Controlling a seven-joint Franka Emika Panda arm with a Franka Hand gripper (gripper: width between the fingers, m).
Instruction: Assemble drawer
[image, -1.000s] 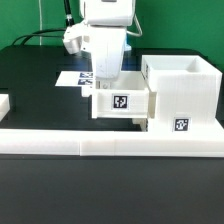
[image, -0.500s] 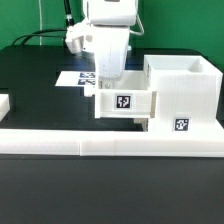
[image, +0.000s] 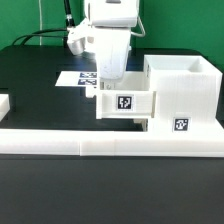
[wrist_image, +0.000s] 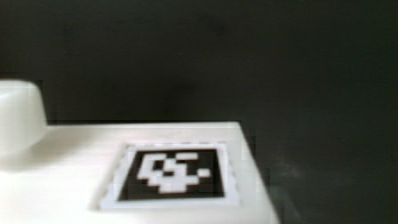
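Black table (image: 30, 85) carries all parts. Large matte white hollow cube shell (image: 185, 95) stands at the exterior view's right, against the long low white border rail (image: 110, 140). Smaller matte white flat drawer box (image: 125, 102), tag facing the camera, sits touching the shell's side. Marker board (image: 76, 78) lies behind.

Step in hand, by judgement: seating the drawer box into the shell. Next move calls for a straight push.

White arm hangs vertical over the box. End effector (image: 108, 84) reaches its back edge; cannot tell if closed.

Black tabletop (image: 40, 95), perhaps greenish wall (image: 25, 18) behind.
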